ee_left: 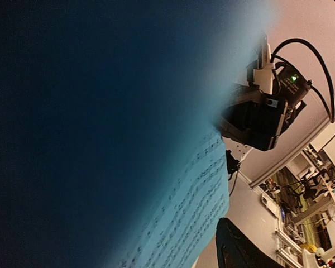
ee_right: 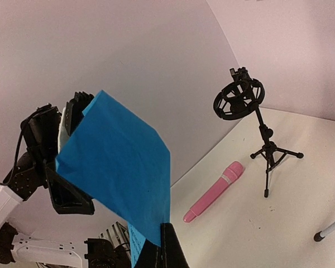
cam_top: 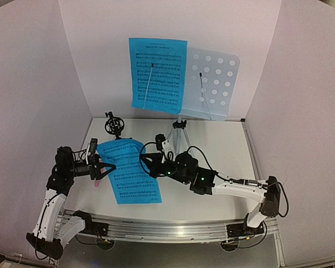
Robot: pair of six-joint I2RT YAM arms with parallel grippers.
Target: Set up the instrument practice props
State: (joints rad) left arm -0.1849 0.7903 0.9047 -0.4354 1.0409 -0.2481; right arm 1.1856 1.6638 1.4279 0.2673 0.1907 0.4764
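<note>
Tabletop (cam_top: 229,146) white, walls (cam_top: 33,84) pale lilac

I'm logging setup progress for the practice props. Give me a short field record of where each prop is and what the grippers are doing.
stand page: on the music stand, left half; right half bare
second page: held above the table
right gripper: shut on second page
left gripper: open, straddling its opposite edge
pink microphone: lying on the table
mic holder: upright, empty
</note>
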